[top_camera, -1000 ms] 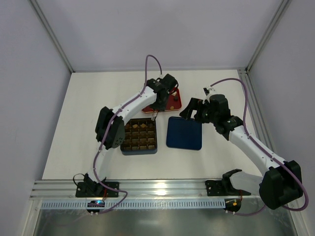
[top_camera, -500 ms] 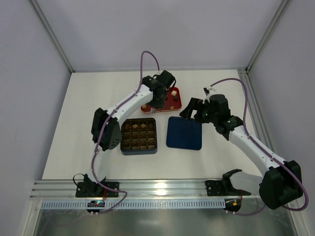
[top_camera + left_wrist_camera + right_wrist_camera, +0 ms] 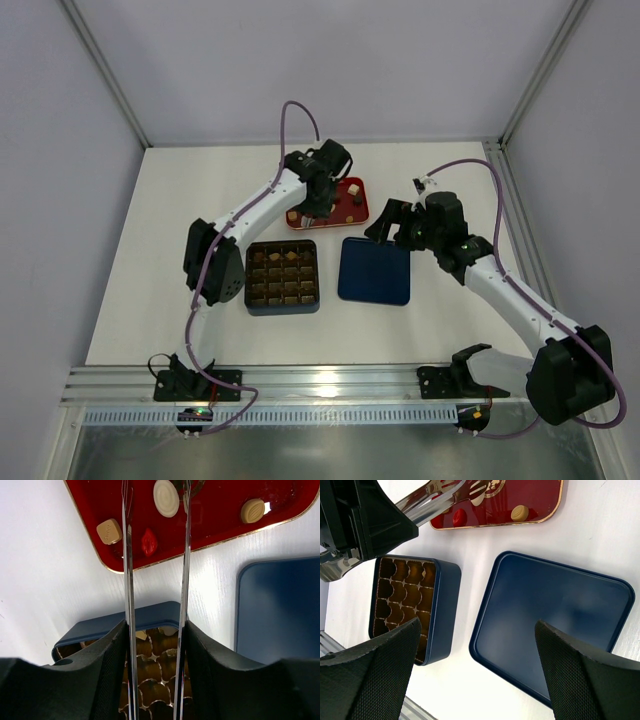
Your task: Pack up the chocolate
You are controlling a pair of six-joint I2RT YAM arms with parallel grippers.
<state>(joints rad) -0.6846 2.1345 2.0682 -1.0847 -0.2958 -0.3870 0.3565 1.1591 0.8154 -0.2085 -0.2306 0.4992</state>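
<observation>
Loose chocolate lies on the red tray (image 3: 95,500): a cream round (image 3: 166,497), a tan square (image 3: 109,531), a tan round (image 3: 252,510) and a red piece (image 3: 149,541). My left gripper (image 3: 156,630) is shut on metal tweezers (image 3: 128,570). Their tips stand apart over the tray, one on each side of the cream round, and nothing hangs between them. The dark box (image 3: 283,277) with brown compartments holds several pieces. My right gripper (image 3: 477,630) hangs open and empty above the navy lid (image 3: 555,615).
The lid (image 3: 374,270) lies flat just right of the box, and the tray (image 3: 330,205) sits behind both. Grey walls and metal posts enclose the white table; a rail runs along its near edge by the arm bases.
My left arm moved only a little above the red tray, and the tweezers' tips have spread. The right arm has not moved.
</observation>
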